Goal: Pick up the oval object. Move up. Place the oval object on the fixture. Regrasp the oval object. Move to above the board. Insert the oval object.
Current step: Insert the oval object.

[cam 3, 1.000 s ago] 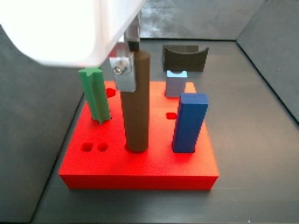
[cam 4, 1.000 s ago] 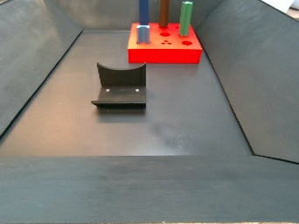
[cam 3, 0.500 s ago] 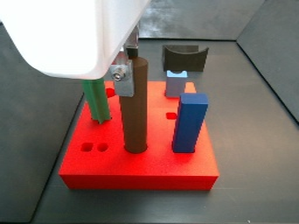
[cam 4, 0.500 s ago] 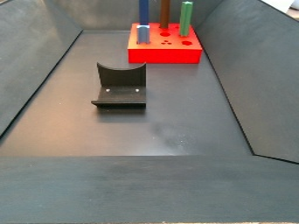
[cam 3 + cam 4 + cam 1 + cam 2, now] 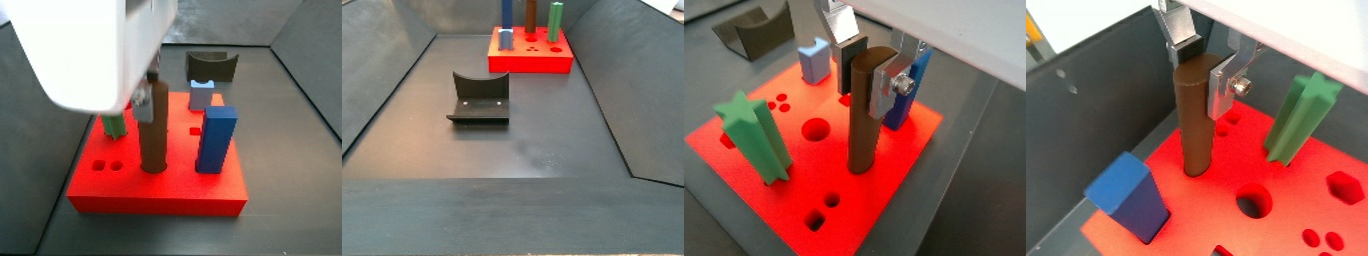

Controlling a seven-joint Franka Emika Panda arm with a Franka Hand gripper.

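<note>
The oval object (image 5: 155,135), a slim brown peg, stands upright with its lower end in a hole of the red board (image 5: 160,190). My gripper (image 5: 150,92) is shut on its top end. Both wrist views show the silver fingers clamping the peg's top, with the gripper (image 5: 874,72) around the peg (image 5: 865,120) and the gripper (image 5: 1207,72) around the peg (image 5: 1197,125). The fixture (image 5: 210,67) stands empty on the floor behind the board; it also shows in a side view (image 5: 478,98), well apart from the board (image 5: 529,62).
A green star-topped peg (image 5: 115,125), a blue square peg (image 5: 218,140) and a small grey-blue peg (image 5: 201,95) stand in the board close around the brown peg. Several open holes show in the board (image 5: 1293,220). Dark bin walls enclose the floor.
My gripper has moved straight down with the brown peg, which now sits lower in the board's hole. The red board and its other pegs also moved slightly.
</note>
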